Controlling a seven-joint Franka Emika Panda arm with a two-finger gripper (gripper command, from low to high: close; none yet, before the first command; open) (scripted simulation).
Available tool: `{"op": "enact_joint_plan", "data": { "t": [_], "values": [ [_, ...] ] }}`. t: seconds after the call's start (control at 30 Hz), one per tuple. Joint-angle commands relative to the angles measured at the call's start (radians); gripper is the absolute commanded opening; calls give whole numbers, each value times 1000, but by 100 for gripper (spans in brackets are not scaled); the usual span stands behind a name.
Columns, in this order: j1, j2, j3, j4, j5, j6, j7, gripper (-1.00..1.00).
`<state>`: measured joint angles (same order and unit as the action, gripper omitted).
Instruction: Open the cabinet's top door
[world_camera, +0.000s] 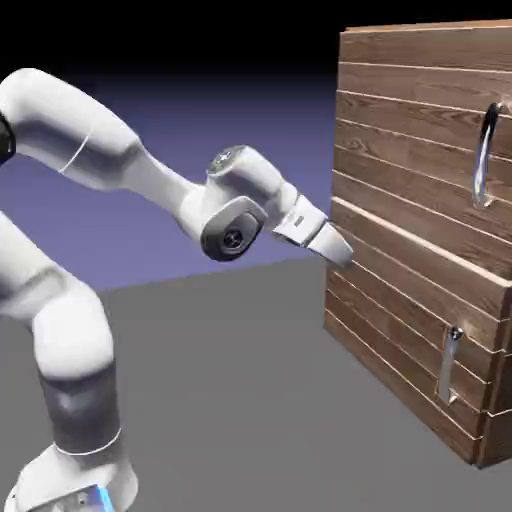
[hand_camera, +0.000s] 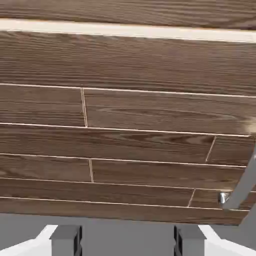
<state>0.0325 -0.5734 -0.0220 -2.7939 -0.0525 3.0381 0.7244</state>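
the cabinet (world_camera: 420, 230) filled the right side of the exterior view, and the top door (world_camera: 430, 150) took up its upper part, with its long curved silver handle (world_camera: 485, 155) near the right edge of the frame. the hand (world_camera: 335, 248) sat at the middle of that view, just short of the cabinet's left front edge and about level with the ledge between the two panels, well below and to the left of that handle. its fingers (hand_camera: 67, 239) were spread with nothing between them, and only grey floor showed in the gap in the hand view, with the brown planks beyond it.

the step in hand looked like the approach. to do it well, the hand would need to rise and travel across the door front toward the curved handle, keep its fingers spread, and line the gap up across the bar before closing, rather than clipping the bar's end.

the lower panel (world_camera: 420, 340) with its short straight handle (world_camera: 450, 365) lay closer to the hand's height and could be taken by mistake. a silver bar (hand_camera: 242, 187) at the lower right of the hand view was probably that short handle, though too little of it showed to be sure. the jutting ledge (world_camera: 420, 250) between the panels stood right in the hand's line forward.
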Motion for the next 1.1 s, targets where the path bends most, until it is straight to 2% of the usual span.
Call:
{"op": "enact_joint_plan", "data": {
  "t": [0.0,1.07],
  "values": [
    [17,-3,-18,13,-44,1,-14,0],
    [561,-93,-601,439,-1435,31,-455,0]
  ]
}}
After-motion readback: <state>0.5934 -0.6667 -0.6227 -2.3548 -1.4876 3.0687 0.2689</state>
